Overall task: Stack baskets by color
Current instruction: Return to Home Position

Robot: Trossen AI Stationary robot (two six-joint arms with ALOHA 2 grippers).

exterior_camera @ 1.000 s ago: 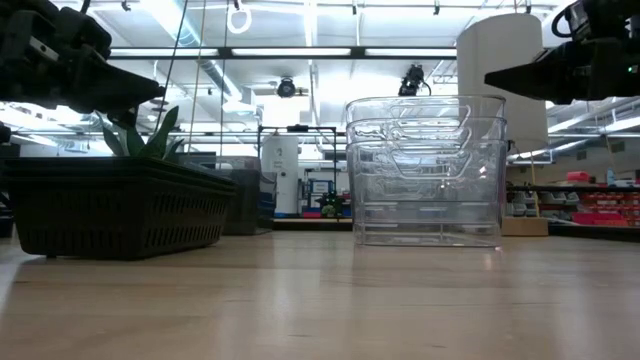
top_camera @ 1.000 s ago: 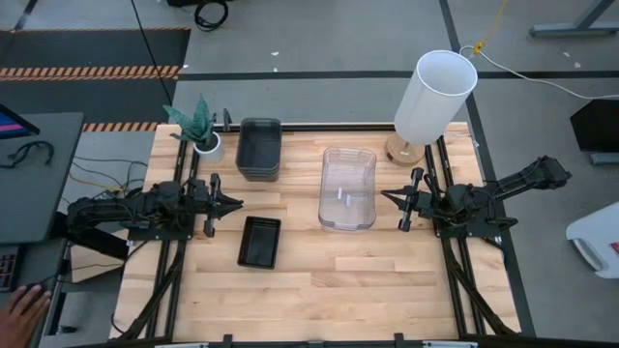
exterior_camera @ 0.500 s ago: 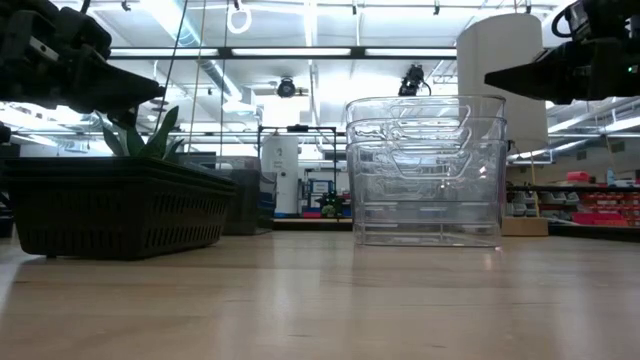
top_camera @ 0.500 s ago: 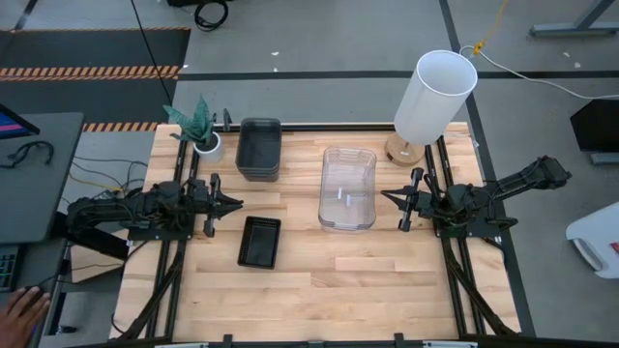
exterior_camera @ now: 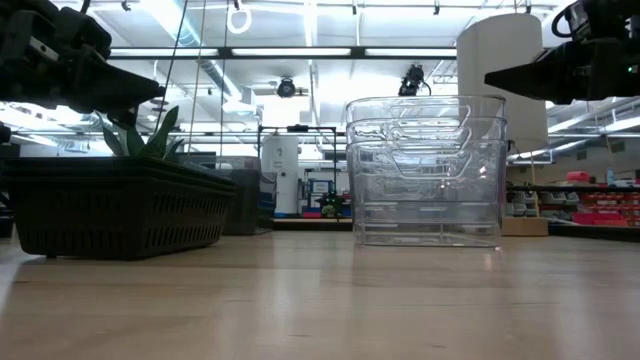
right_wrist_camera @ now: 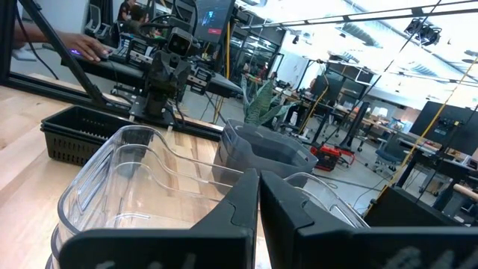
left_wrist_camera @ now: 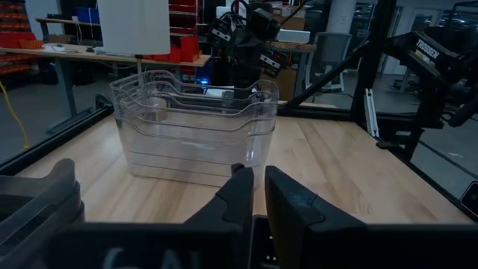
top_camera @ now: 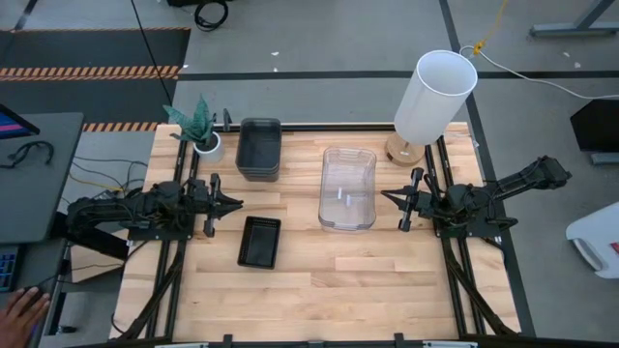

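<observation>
A stack of clear baskets (top_camera: 347,188) rests with its base on the wooden table, right of centre. A stack of smoky-grey baskets (top_camera: 259,148) stands at the far left-centre. A stack of shallow black slotted baskets (top_camera: 259,241) lies nearer the front. My left gripper (top_camera: 237,204) hovers level at the table's left, shut and holding nothing, pointing toward the clear stack (left_wrist_camera: 194,123). My right gripper (top_camera: 385,196) hovers level at the right, shut and holding nothing, just short of the clear stack (right_wrist_camera: 134,179).
A tall white cylindrical lamp (top_camera: 435,97) stands at the far right corner and a small potted plant (top_camera: 198,126) at the far left. A person's hand (top_camera: 19,309) shows off the table at the near left. Bare wood lies along the near edge (top_camera: 368,290).
</observation>
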